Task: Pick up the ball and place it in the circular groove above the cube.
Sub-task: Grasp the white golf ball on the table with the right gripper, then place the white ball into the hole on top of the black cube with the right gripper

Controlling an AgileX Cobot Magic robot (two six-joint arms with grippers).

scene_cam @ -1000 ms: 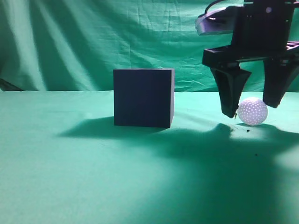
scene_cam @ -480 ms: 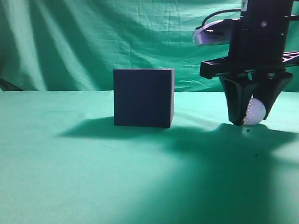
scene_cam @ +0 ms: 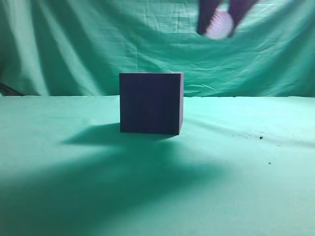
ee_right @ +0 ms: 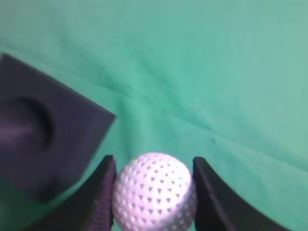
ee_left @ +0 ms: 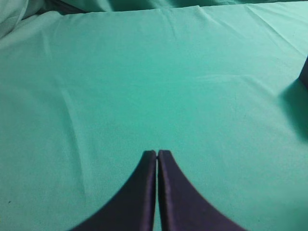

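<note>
The tabletop [scene_cam: 74, 196], draped in green cloth, now carries a broad dark shadow across its near middle, where half a second ago the shadow pooled at the right under the arm. A few dark specks show on the cloth at the right, on the spot the ball has left.

The cube [scene_cam: 151, 103] stands where it stood before, dark and sharp-edged, a little left of centre and well back from the near edge. In the right wrist view the cube [ee_right: 43, 130] lies down and to the left, and its top face shows a round hollow, blurred by motion.

The right hand [scene_cam: 220, 19] has risen from the tabletop to the top edge of the exterior view, and has shifted left, so that it now hangs high above and to the right of the cube. Only its two dark fingertips show there, smeared. In the right wrist view the right hand [ee_right: 155, 192] is clamped on the ball, one finger touching each side.

The left hand [ee_left: 157, 192] hovers over bare cloth with its fingers pressed together, holding nothing.

The ball [scene_cam: 219, 23], white and dimpled, is off the cloth and in the air between the right fingers; up close the ball [ee_right: 155, 197] fills the gap between them.
</note>
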